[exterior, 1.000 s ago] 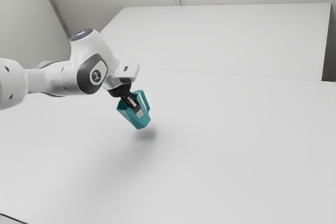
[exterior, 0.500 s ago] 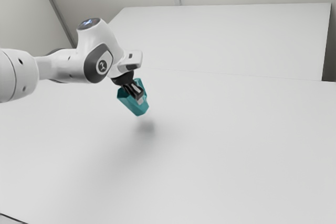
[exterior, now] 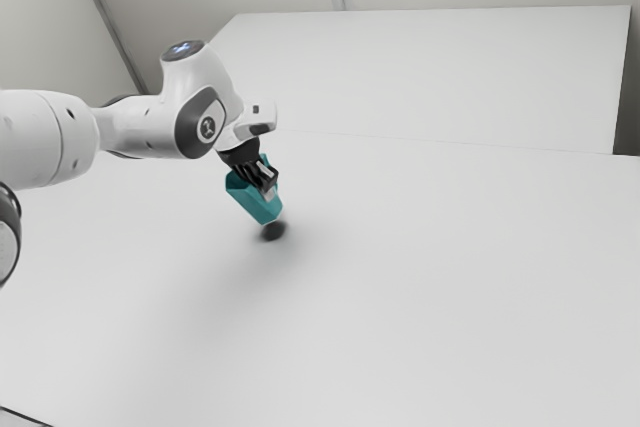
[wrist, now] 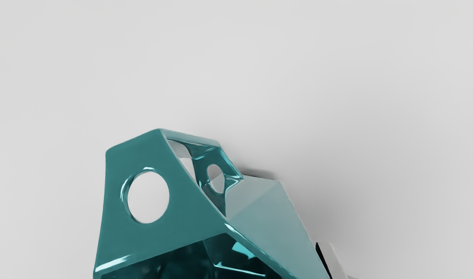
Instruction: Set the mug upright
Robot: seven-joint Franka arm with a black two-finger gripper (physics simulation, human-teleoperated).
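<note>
Mug [exterior: 252,200] tilted, just above the table [exterior: 420,287], toward its far edge. Gripper [exterior: 270,188] closed on it. Judged stiff, light, slick; hold firmly across opposite sides.

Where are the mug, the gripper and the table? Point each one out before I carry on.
Mug [wrist: 275,217]: wrist view, on its outer side wall.
Gripper [exterior: 268,190]: exterior view, midway between its fingertips.
Table [exterior: 450,287]: exterior view, on a bare part of its top.

Distant side and close wrist cameras face the mug [wrist: 267,217]
</note>
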